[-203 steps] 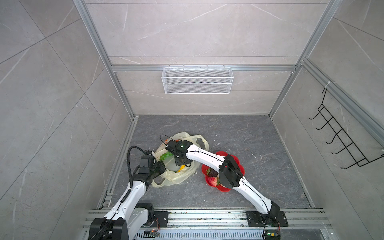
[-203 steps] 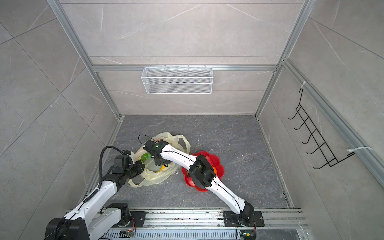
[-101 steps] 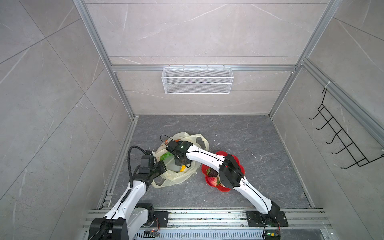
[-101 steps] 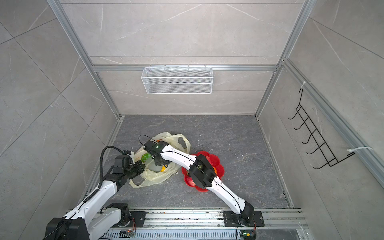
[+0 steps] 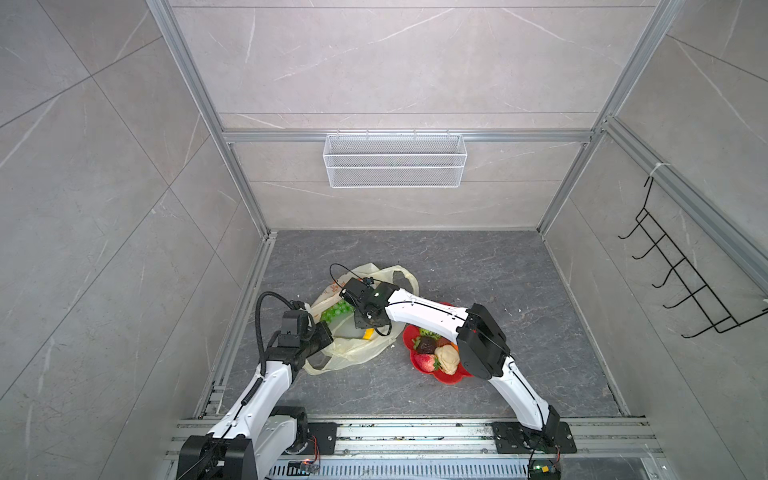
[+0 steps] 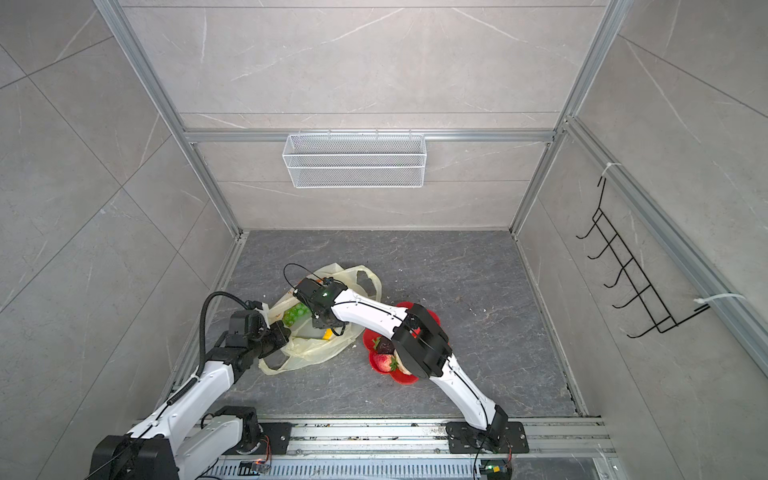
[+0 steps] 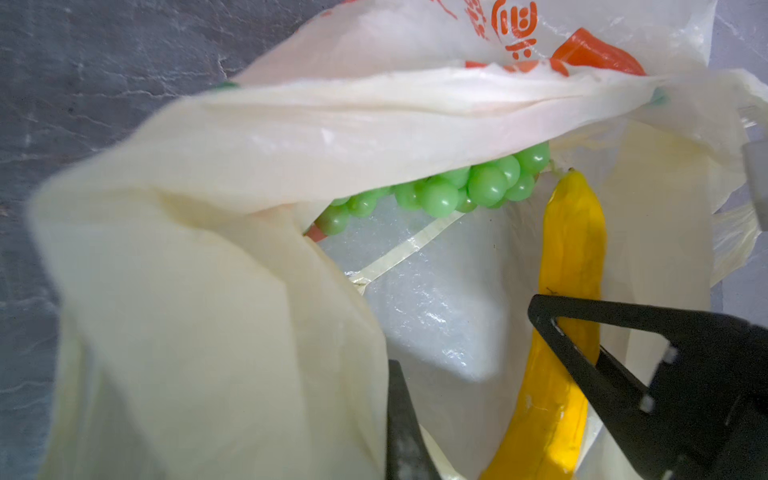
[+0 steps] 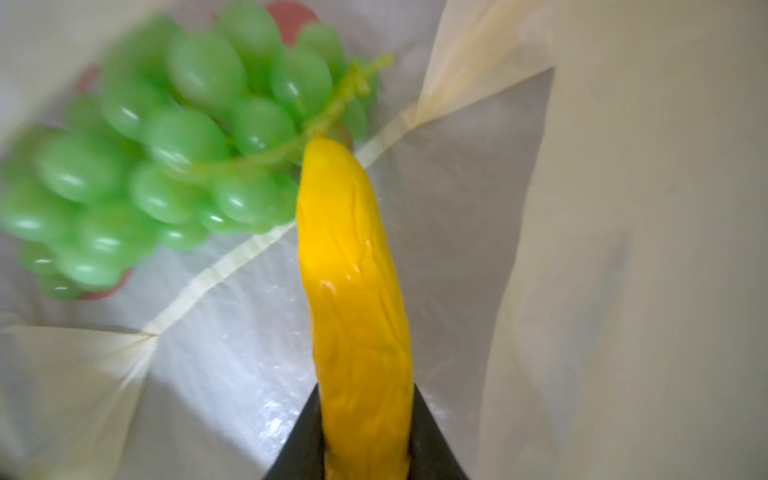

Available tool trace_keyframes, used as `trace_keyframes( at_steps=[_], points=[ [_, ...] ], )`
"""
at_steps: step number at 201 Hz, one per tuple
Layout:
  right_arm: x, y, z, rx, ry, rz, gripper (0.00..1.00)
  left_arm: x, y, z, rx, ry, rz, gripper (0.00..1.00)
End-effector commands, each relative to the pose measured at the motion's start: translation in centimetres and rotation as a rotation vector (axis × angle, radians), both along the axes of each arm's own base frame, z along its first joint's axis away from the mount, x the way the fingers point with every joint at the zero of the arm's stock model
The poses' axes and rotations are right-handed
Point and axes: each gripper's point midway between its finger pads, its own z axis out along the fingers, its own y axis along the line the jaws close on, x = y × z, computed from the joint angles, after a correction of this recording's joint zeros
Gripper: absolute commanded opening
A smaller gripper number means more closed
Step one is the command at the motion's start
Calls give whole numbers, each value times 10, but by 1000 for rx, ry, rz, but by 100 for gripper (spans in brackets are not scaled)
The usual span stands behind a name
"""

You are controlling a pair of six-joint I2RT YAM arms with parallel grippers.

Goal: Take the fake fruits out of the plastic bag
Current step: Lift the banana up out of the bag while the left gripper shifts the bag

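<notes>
Left gripper point(image 5: 323, 336): black, jaws closed tight on the rim of the plastic bag point(image 5: 353, 354), pinching the film at the edge of the bag's mouth. Plastic bag: thin, crinkled, translucent pale-yellow film with loop handles and orange-red print. It lies slack on the mottled grey stone-look floor point(image 5: 478, 270), its mouth gaping between the two grippers. Grape bunch point(image 8: 145, 166): glossy, rounded green beads on a thin green stem, inside the bag, just beyond the right gripper's fingertips and just beside the banana's tip. Right gripper point(image 8: 366, 388): reached into the bag, its black wedge-shaped fingers point(image 8: 299, 449) clamped on either side of the banana point(image 8: 353, 291), a smooth, faintly ridged, curved yellow-orange piece inside the bag. Plate point(image 5: 449, 377): red, shiny, flower-lobed, on the floor to the right of the right gripper, partly under that arm's elbow. It holds a red seeded strawberry point(image 5: 426, 362), a dark bumpy ball point(image 5: 426, 344) and a lumpy cream piece point(image 5: 448, 358). Hook rack point(image 5: 705, 291): black wire, on the right wall, well apart from both grippers.
</notes>
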Motion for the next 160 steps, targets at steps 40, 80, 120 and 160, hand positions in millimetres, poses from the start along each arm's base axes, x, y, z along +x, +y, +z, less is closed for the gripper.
trace_keyframes(
  at_steps=[40,80,120,160],
  points=[
    [16,0,41,64,-136,-38,27,9,-5,11,5,-51,-36,0],
    [38,6,35,26,-226,-47,27,9,-29,13,28,-63,-140,0],
    [59,8,29,-48,-252,-77,27,5,-62,16,99,-94,-266,0],
    [71,-6,37,-80,-296,-97,28,5,-60,18,113,-102,-253,0]
  ],
)
